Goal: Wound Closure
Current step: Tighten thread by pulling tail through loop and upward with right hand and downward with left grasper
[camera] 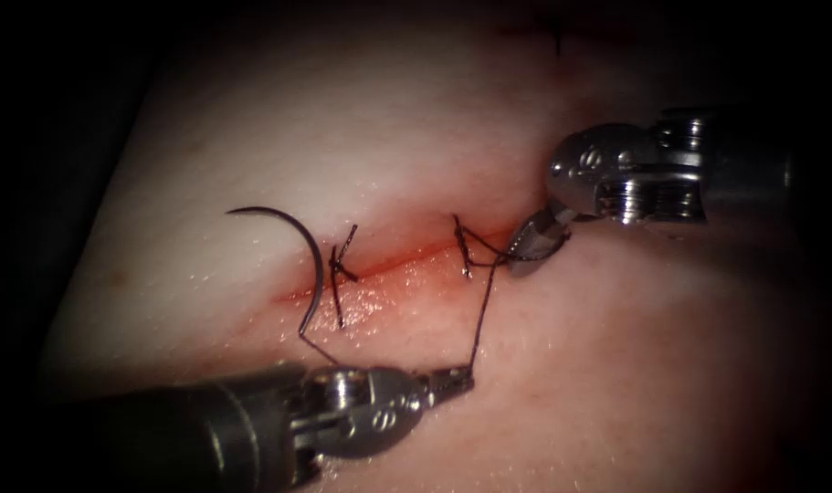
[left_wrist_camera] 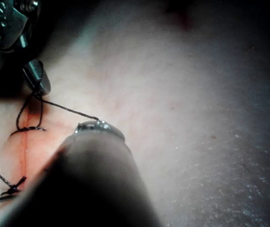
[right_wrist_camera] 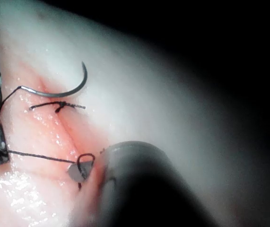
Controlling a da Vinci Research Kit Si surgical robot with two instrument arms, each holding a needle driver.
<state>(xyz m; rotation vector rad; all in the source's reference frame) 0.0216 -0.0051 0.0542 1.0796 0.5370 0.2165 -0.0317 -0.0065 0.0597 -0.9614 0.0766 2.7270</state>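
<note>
Thread [camera: 485,306] runs taut from the left tool [camera: 452,379], nearest the endoscope below the cut [camera: 388,267], its jaws pressed together pinching the strand, up to a loop at the cut's right part. Just left of that strand, the needle [camera: 308,251] lies free on the tissue [camera: 361,137], arching across the cut's left end beside a knotted stitch [camera: 341,265]. Farther off, at the cut's right end, the right tool [camera: 534,245] has its jaws through the loop
</note>
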